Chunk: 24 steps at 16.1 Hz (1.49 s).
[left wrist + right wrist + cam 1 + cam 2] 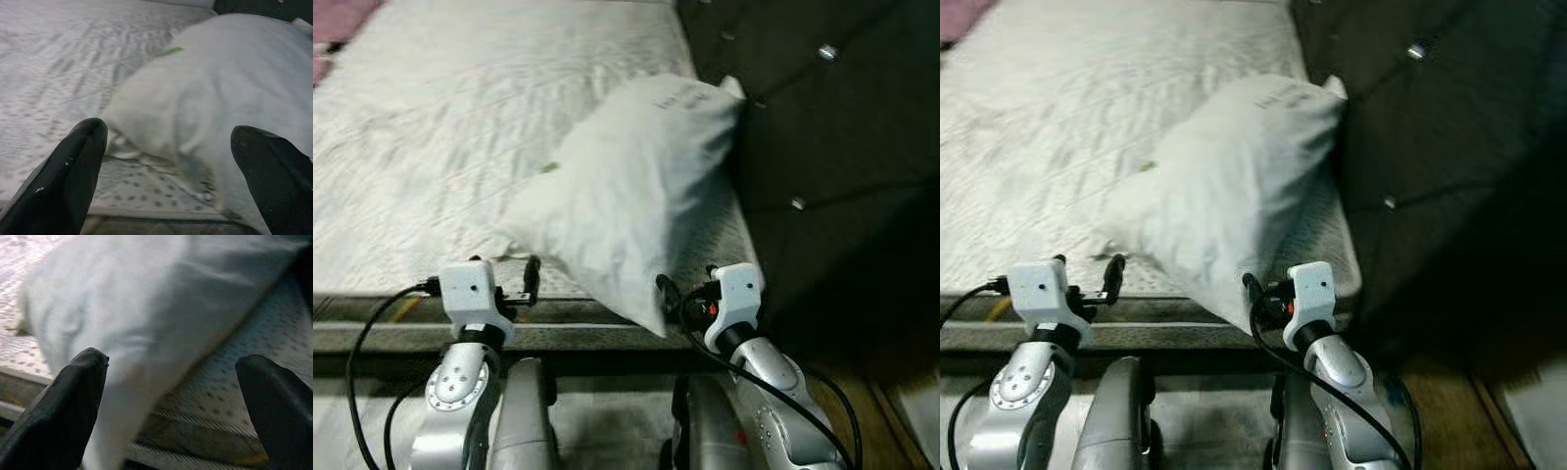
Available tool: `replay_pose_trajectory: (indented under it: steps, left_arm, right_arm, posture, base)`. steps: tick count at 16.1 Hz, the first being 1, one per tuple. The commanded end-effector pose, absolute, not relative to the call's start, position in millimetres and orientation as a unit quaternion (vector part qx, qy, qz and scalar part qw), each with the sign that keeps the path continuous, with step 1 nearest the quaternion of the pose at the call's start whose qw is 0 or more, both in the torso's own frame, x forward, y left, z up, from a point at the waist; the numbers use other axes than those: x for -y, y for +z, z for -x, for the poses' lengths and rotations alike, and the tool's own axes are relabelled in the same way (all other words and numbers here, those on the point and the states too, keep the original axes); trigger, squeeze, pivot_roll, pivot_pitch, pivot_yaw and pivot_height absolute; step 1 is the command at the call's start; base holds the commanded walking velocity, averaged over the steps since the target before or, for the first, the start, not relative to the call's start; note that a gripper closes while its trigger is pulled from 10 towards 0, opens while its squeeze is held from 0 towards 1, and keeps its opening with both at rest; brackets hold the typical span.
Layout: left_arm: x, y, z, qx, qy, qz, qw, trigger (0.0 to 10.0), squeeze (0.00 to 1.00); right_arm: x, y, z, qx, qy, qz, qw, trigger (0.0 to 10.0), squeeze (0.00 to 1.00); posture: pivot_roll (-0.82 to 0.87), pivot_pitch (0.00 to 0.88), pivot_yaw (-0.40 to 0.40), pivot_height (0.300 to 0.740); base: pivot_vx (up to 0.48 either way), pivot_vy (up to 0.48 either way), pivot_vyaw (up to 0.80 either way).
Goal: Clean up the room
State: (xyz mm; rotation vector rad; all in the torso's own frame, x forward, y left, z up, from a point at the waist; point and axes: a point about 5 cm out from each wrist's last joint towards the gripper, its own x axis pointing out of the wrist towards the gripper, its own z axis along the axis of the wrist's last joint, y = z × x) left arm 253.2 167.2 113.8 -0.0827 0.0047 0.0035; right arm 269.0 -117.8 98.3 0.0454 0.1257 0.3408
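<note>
A big white pillow [636, 186] lies at the head of the bed, leaning against the dark headboard [822, 147], and its near corner hangs over the mattress edge. My left gripper [530, 284] is open at the bed's edge, just left of the pillow's lower side. In the left wrist view the pillow [234, 88] lies ahead of the two spread fingers, apart from them. On the other side, my right gripper [668, 294] is open at the overhanging corner. The pillow [137, 308] hangs between its fingers in the right wrist view, and neither finger presses on it.
The white quilted mattress [431, 127] stretches away to the left and far side. Its side and the bed frame [372, 333] run across just before my arms. A pink cloth [337, 20] lies at the far left corner. Wooden floor [891, 411] shows at the lower right.
</note>
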Motion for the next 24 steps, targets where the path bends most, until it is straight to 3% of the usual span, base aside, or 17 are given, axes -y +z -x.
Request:
replay_pose_trajectory:
  steps: [1,4,9,22,24]
  left_arm:
    - [-165,113,-253,-0.003,0.003,0.038,0.999,10.0,0.00]
    - [-166,114,-254,-0.002,0.008,0.037,0.999,10.0,0.00]
    - [-166,115,-255,0.002,0.014,0.036,0.999,10.0,0.00]
    - [-165,117,-261,0.011,0.022,0.040,0.999,10.0,0.00]
    - [-165,118,-263,0.013,0.023,0.039,0.999,10.0,0.00]
  right_arm:
    - [122,98,-269,-0.062,0.165,-0.020,0.984,10.0,0.00]
    - [121,98,-270,-0.064,0.169,-0.018,0.983,10.0,0.00]
    - [121,97,-271,-0.067,0.173,-0.014,0.983,10.0,0.00]
    - [119,93,-273,-0.075,0.187,-0.005,0.979,10.0,0.00]
    - [117,94,-273,-0.067,0.196,0.006,0.978,10.0,0.00]
  posture:
    - [-0.08,0.205,-0.068,0.600]
    - [-0.08,0.205,-0.071,0.595]
    - [-0.08,0.203,-0.070,0.550]
    - [-0.08,0.187,-0.072,0.526]
    - [-0.08,0.183,-0.074,0.526]
  base:
    - [0.000,0.000,0.00]
    - [0.000,0.000,0.00]
    - [0.000,0.000,0.00]
    - [0.000,0.000,0.00]
    - [0.000,0.000,0.79]
